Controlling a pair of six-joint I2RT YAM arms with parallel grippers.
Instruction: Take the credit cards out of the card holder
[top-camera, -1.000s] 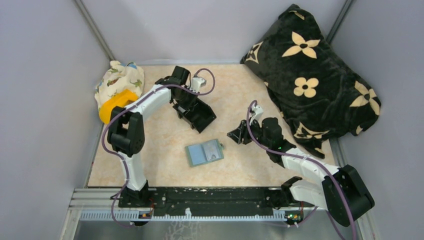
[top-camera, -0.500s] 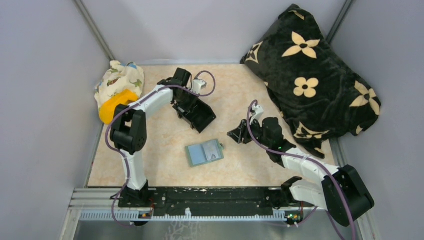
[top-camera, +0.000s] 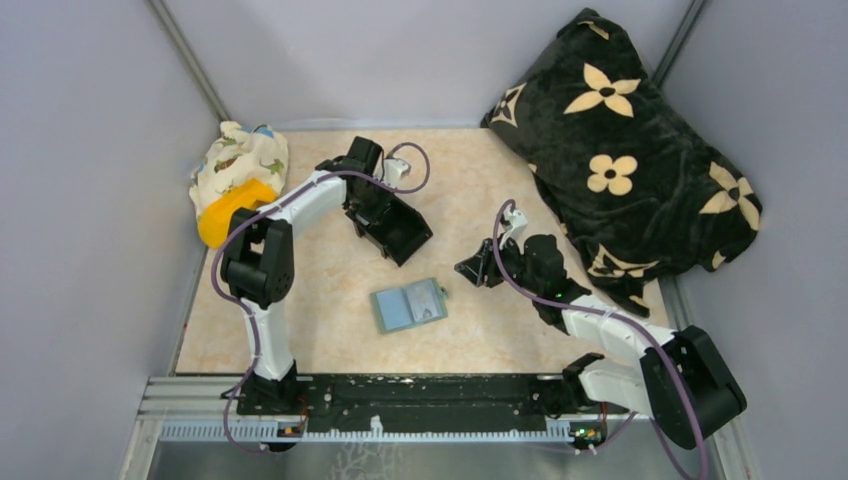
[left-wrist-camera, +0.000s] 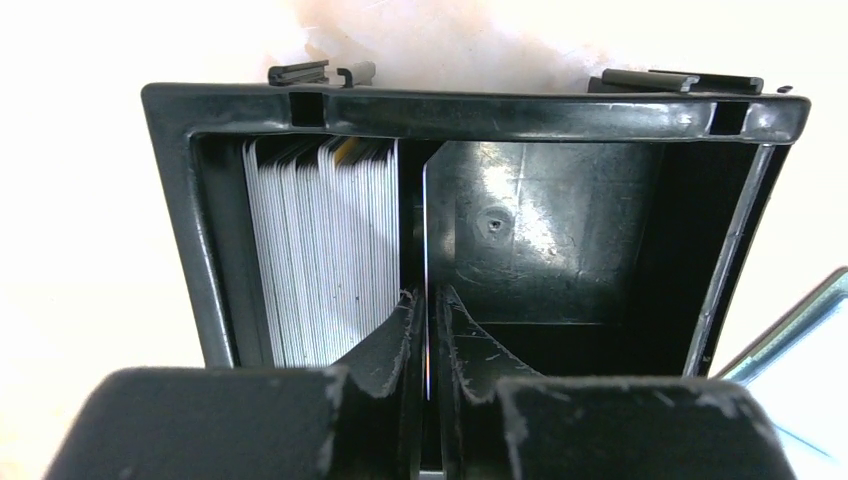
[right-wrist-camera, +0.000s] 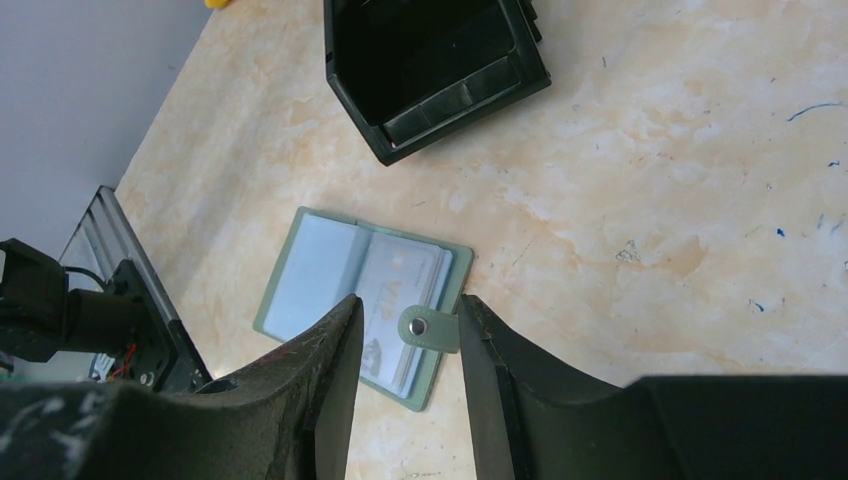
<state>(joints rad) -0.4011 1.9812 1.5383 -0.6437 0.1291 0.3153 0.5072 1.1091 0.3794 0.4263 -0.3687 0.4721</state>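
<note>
The sage-green card holder (top-camera: 408, 305) lies open on the table, blue-grey pockets up; the right wrist view shows it (right-wrist-camera: 330, 280) with its snap tab (right-wrist-camera: 430, 328) and a pale card (right-wrist-camera: 395, 285) in a pocket. My right gripper (top-camera: 476, 270) hovers open right of it, fingers straddling the tab (right-wrist-camera: 408, 305). My left gripper (top-camera: 375, 205) is shut on a thin card seen edge-on (left-wrist-camera: 425, 230), held inside the black box (left-wrist-camera: 470, 105). My left gripper's tips (left-wrist-camera: 427, 300) sit in the box's back left part. A stack of pale cards (left-wrist-camera: 320, 250) stands in the box's left part.
The black box (top-camera: 400, 228) stands behind the wallet. A black blanket with beige flowers (top-camera: 630, 150) fills the back right. A patterned cloth (top-camera: 240, 160) and a yellow object (top-camera: 230, 208) lie at the back left. A metal rail (top-camera: 400, 395) runs along the near edge.
The left arm's elbow has shifted slightly forward and right; its gripper stays at the black box. The right arm and the wallet have not moved.
</note>
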